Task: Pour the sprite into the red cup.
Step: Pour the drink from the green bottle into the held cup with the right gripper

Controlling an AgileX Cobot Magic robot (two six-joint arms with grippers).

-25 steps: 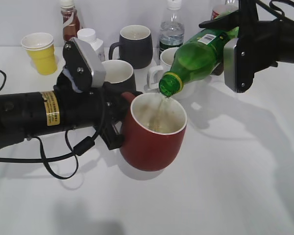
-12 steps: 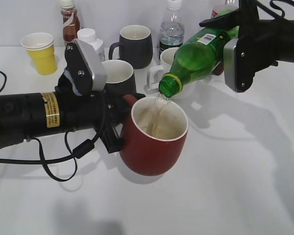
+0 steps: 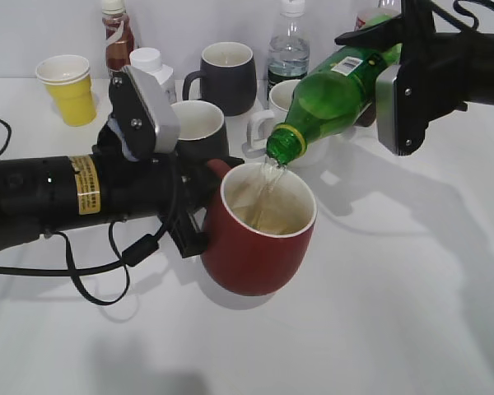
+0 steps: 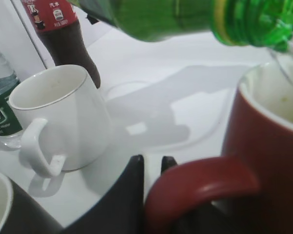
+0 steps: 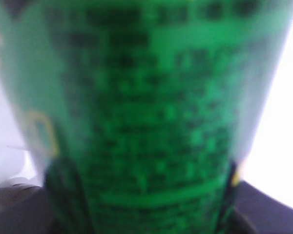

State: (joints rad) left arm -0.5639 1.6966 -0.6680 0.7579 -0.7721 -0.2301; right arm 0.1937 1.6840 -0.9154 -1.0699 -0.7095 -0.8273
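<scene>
The red cup (image 3: 259, 239) is held off the table at centre, its handle (image 4: 200, 180) clamped between my left gripper's (image 4: 154, 163) black fingers. My right gripper (image 3: 395, 49) is shut on the sprite bottle (image 3: 333, 90), tilted neck-down to the left with its open mouth (image 3: 284, 148) just above the cup's rim. A clear stream falls from the mouth into the cup's white inside (image 3: 267, 202). The bottle neck crosses the top of the left wrist view (image 4: 244, 22). The bottle's green label (image 5: 141, 112) fills the right wrist view, hiding the fingers.
Behind stand a white mug (image 4: 58, 122), two black mugs (image 3: 226, 74) (image 3: 199, 125), a cola bottle (image 3: 117, 33), a water bottle (image 3: 289, 45), a white jar (image 3: 152, 66) and a yellow paper cup (image 3: 67, 88). The left arm's cable (image 3: 99, 271) trails on the table.
The cup has stayed almost in place under the bottle mouth. The stream keeps flowing and the bottle holds its tilt.
</scene>
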